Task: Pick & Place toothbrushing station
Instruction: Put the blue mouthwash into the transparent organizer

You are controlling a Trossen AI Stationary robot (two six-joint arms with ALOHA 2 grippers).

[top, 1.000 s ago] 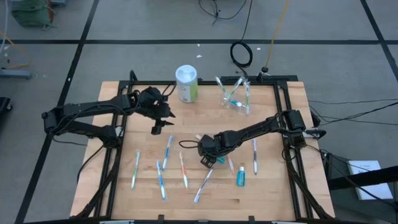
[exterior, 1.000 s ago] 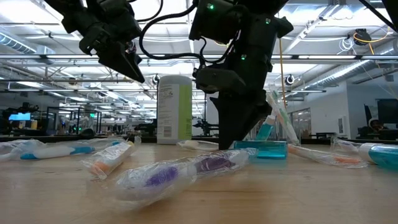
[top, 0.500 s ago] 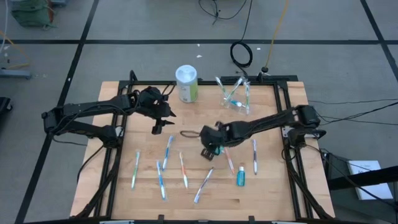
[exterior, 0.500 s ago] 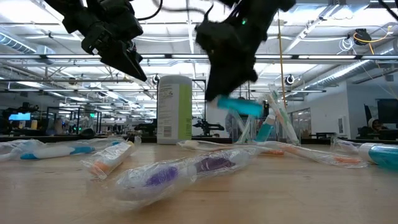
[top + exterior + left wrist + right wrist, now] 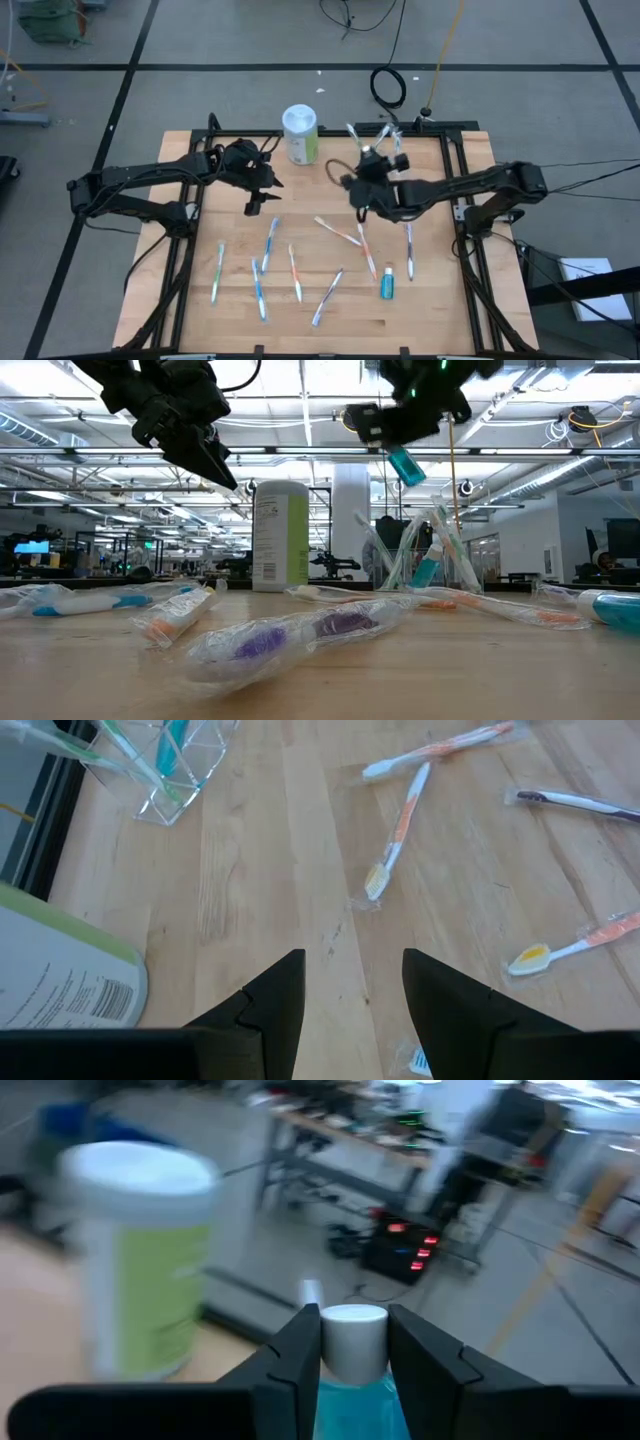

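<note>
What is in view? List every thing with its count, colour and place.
table: one, light wood, under everything
canister: one, white lid, green label, back of table
cup: one, clear, right of canister, brushes inside
loose toothbrushes: about eight, blue, green, orange, scattered on table
lying bottle: one, teal, front right
held bottle: one, teal, in the air near cup
left tool: open, empty, above table by canister
right tool: shut on held bottle

The right gripper (image 5: 355, 1330) pinches one bottle; below it sit one second bottle (image 5: 387, 285), about eight loose toothbrushes (image 5: 294, 273), one clear cup (image 5: 378, 160) and one canister (image 5: 300, 133).
</note>
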